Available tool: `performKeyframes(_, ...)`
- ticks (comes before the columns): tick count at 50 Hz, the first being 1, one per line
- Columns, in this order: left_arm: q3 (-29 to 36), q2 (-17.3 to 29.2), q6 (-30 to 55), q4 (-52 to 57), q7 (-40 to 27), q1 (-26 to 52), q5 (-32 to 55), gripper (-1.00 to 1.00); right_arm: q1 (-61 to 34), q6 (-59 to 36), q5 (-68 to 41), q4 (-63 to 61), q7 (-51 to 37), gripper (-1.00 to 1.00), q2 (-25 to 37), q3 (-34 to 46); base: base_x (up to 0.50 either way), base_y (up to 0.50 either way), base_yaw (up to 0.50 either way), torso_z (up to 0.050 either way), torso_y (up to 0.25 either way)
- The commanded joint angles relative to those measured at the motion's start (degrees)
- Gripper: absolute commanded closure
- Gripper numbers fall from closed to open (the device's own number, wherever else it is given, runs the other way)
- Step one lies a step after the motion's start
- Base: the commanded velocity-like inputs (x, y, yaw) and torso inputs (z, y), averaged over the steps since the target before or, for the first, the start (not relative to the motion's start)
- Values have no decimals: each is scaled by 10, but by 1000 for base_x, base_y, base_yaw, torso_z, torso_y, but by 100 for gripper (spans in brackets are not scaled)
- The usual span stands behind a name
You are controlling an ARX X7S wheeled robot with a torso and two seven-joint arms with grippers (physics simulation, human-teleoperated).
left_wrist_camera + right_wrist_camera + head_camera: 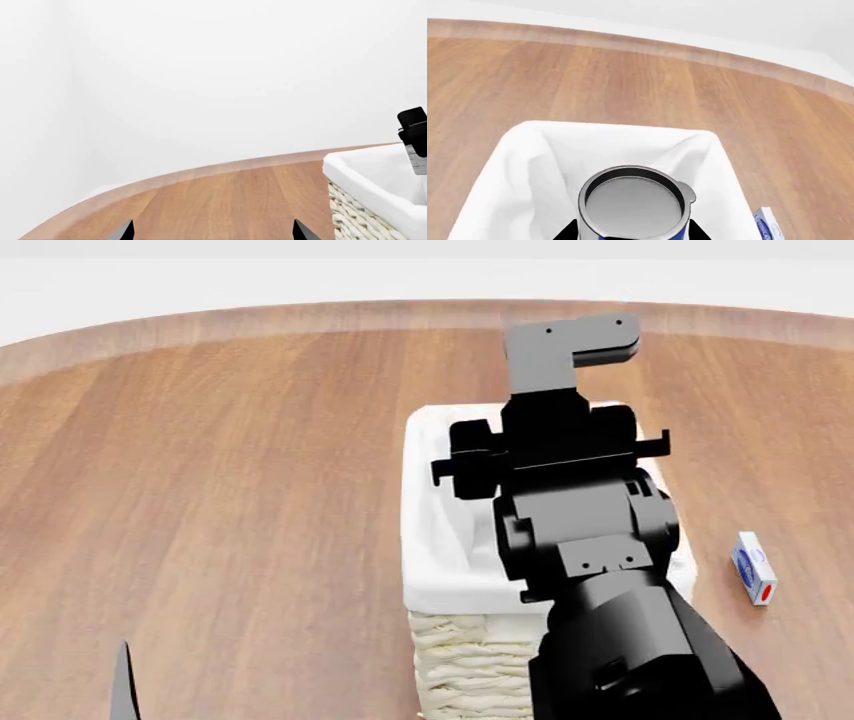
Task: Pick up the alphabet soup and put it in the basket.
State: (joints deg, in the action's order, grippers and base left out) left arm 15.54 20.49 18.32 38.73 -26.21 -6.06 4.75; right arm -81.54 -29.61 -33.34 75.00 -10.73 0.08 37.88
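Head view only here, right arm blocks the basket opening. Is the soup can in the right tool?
Observer: Yes. The right wrist view shows the can upright between the fingertips of the right tool, which sit against its sides.
Operator: Over the basket or off to one side?
Observer: Over it. The white lining of the basket shows on every visible side of the can. I cannot tell how deep the can sits.
Operator: Left tool?
Observer: In the left wrist view the left tool is open and empty over bare table, with a corner of the basket beside it.
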Motion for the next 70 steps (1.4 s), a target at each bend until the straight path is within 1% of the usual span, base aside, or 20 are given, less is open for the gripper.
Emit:
performKeyframes(1,3,1,1,-2,-1,2,1,-100,13,-5,89,0,13,100,-1,-61,0,0,0,0,0)
performKeyframes(51,7,6,0,-4,-9,5,6,-100,60,11,105,0,15,100,-1,-89,0,0,0,0,1)
performKeyframes(63,10,7,1,-7,-10,8,7,-100,63,13,137,0,14,100,-1,-128,0,0,0,0,0)
performKeyframes(64,9,7,1,-6,-10,7,7,-100,63,13,139,0,14,-100,-1,-128,0,0,0,10,0)
performKeyframes(70,10,8,0,-7,-11,7,8,-100,64,15,135,0,12,-100,-1,-127,0,0,0,0,0)
